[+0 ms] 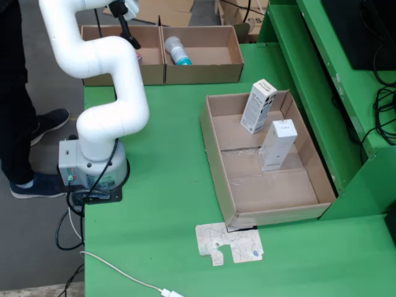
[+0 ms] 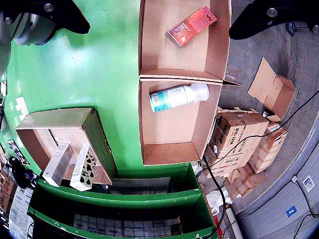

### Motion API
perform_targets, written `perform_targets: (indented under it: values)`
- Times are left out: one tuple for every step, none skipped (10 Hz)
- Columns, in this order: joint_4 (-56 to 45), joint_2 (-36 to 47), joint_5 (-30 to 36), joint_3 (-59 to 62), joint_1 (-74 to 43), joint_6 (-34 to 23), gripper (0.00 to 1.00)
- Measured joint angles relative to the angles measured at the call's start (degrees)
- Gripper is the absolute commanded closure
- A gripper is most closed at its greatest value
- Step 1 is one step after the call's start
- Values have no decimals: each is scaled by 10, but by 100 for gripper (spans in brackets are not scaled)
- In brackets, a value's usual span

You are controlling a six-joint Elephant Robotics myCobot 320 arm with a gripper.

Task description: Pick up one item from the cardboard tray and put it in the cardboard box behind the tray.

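Over on the green table (image 1: 167,185), the white arm (image 1: 102,80) reaches to the far left, its end effector (image 2: 159,15) hanging open and empty above the left of two cardboard boxes (image 1: 117,59), where a red packet (image 2: 192,25) lies. The right box (image 1: 201,55) holds a white bottle (image 1: 176,51) on its side. Nearer, to the right, the cardboard tray (image 1: 266,192) carries two white cartons (image 1: 258,106) (image 1: 277,145) standing close together.

Flat cardboard scrap (image 1: 229,244) lay on green table (image 1: 161,185); person's dark shoes (image 1: 38,151) stood on floor beside it.
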Motion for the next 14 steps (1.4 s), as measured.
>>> perform_targets:
  values:
    - [0,0,0,0,0,0,0]
    - [0,0,0,0,0,0,0]
    - [0,0,0,0,0,0,0]
    - [0,0,0,0,0,0,0]
    - [0,0,0,0,0,0,0]
    - [0,0,0,0,0,0,0]
    - [0,0,0,0,0,0,0]
    - [0,0,0,0,0,0,0]
    - [0,0,0,0,0,0,0]
    - [-3,4,2,0,0,0,0]
    - [-8,13,4,0,-9,-9,0]
    - [-21,23,13,0,-33,-32,0]
    - [-31,27,17,0,-49,-40,0]
    - [-33,27,19,0,-48,-40,0]
